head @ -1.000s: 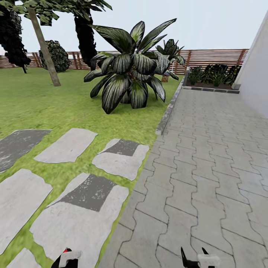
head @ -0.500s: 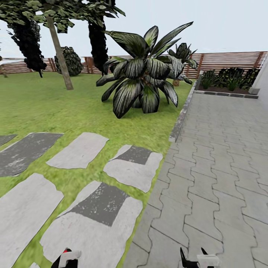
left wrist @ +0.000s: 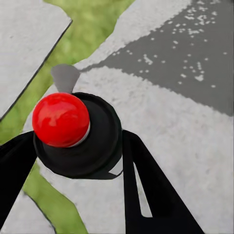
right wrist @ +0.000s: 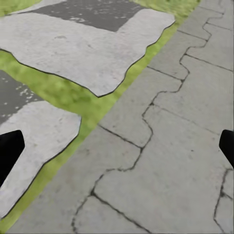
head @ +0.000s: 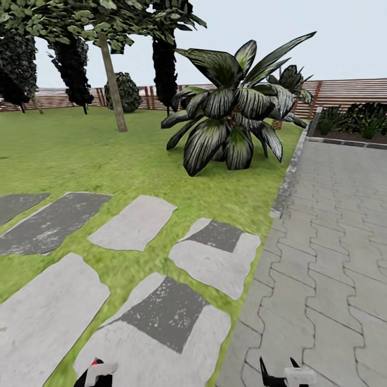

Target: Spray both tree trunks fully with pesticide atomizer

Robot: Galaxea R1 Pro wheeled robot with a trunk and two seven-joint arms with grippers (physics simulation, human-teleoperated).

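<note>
Our left gripper [left wrist: 73, 161] clamped the sprayer [left wrist: 73, 134]; right gripper [right wrist: 117, 146] gaped empty; a loose hold risked dropping it before the upper-left tree [head: 112, 80]

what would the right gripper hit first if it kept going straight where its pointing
Probably the grey paving: the right gripper points down at it with its fingers spread wide and nothing between them. The grass strip lies just beside that line, so depth leaves some doubt.

Stepping stones [head: 140, 223] lie on lawn [head: 80, 156] ahead of you; paving [head: 333, 226] at 2 o'clock, palm [head: 236, 123] at 12, fence [head: 344, 91] behind it.
</note>
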